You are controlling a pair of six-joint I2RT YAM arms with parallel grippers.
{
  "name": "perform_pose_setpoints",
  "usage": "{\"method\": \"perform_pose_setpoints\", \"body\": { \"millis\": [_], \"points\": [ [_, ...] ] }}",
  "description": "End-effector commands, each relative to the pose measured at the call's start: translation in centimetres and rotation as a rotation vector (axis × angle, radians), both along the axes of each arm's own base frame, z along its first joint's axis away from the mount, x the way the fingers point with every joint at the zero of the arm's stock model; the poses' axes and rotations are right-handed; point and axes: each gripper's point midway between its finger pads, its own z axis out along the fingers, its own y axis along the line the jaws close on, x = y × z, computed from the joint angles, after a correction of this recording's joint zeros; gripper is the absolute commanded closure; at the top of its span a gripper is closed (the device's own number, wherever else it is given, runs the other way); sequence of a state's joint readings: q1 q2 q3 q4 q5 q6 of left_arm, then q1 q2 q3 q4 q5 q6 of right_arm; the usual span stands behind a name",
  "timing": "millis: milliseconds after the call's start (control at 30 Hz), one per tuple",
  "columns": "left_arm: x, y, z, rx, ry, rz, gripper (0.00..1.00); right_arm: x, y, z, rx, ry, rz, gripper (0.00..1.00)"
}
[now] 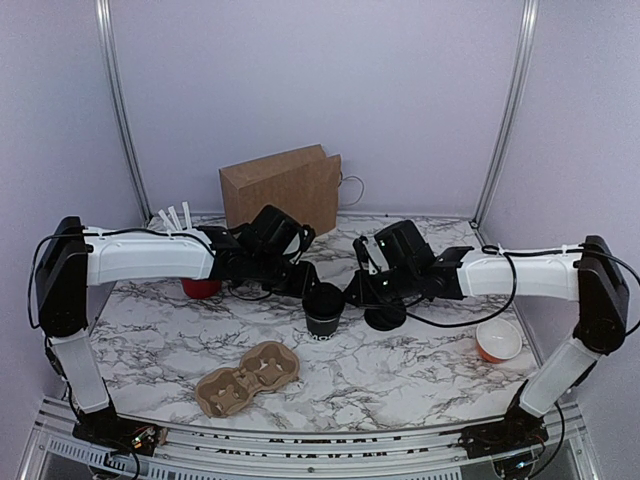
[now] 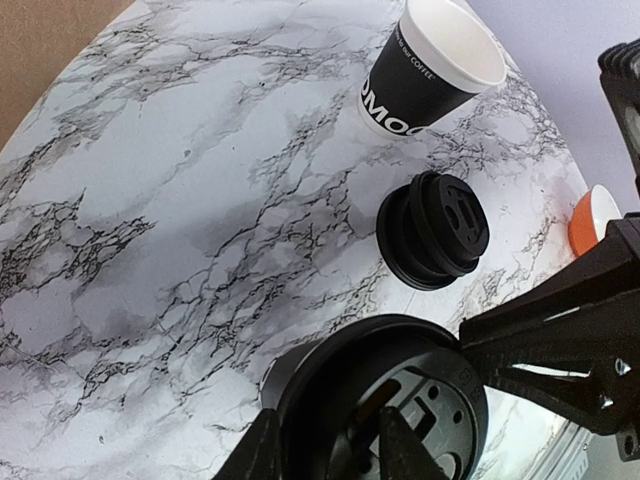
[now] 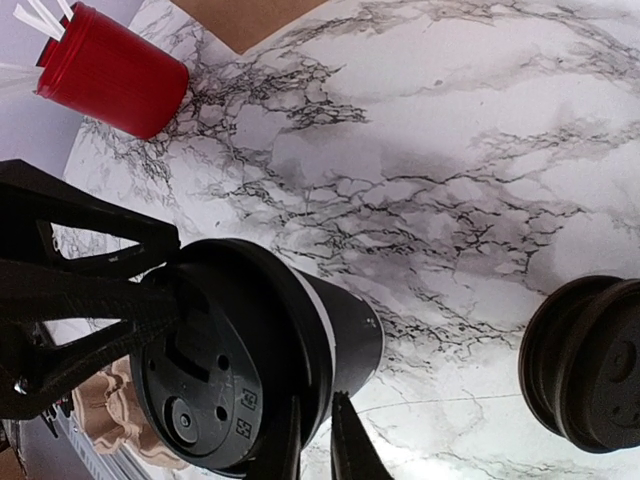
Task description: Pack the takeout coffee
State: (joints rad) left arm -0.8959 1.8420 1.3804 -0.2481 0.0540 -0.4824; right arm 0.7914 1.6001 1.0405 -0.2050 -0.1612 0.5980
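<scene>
The takeout coffee [image 1: 323, 312] is a black paper cup with a black lid. It stands mid-table between both grippers. My left gripper [image 1: 305, 280] is at its left side. In the left wrist view my left gripper [image 2: 325, 440] straddles the lid [image 2: 420, 400], one finger outside the rim and one on top. My right gripper [image 1: 352, 292] is at the cup's right side. In the right wrist view my right gripper [image 3: 318, 440] pinches the lid's rim [image 3: 300, 330], jaws nearly together, with the cup wall [image 3: 355, 335] beyond.
A stack of spare black lids [image 1: 385, 318] lies right of the cup. An open black cup with a white inside [image 2: 430, 70] stands beyond it. Also here are a red cup of white sticks [image 1: 200, 287], an orange bowl [image 1: 497, 340], a cardboard cup carrier [image 1: 248, 378] and a brown bag [image 1: 282, 188].
</scene>
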Motion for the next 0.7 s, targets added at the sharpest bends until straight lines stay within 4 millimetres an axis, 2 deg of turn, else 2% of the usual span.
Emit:
{"method": "perform_pose_setpoints", "body": {
  "millis": [0, 133, 433, 667],
  "points": [
    [-1.5, 0.4, -3.3, 0.052, 0.057, -0.026, 0.68, -2.6, 0.2, -2.1, -0.02, 0.067, 0.024, 0.89],
    [-1.9, 0.9, -4.2, 0.057, 0.072, -0.02, 0.68, -4.4, 1.0, -3.0, -0.024, 0.092, 0.05, 0.89],
    [-2.1, 1.2, -5.1, 0.07, 0.078, -0.019, 0.68, -5.3, 0.5, -5.4, -0.051, 0.154, 0.022, 0.91],
    [-2.1, 1.1, -4.9, 0.065, 0.077, -0.025, 0.68, -6.5, 0.5, -5.9, -0.042, 0.173, 0.002, 0.91]
  ]
}}
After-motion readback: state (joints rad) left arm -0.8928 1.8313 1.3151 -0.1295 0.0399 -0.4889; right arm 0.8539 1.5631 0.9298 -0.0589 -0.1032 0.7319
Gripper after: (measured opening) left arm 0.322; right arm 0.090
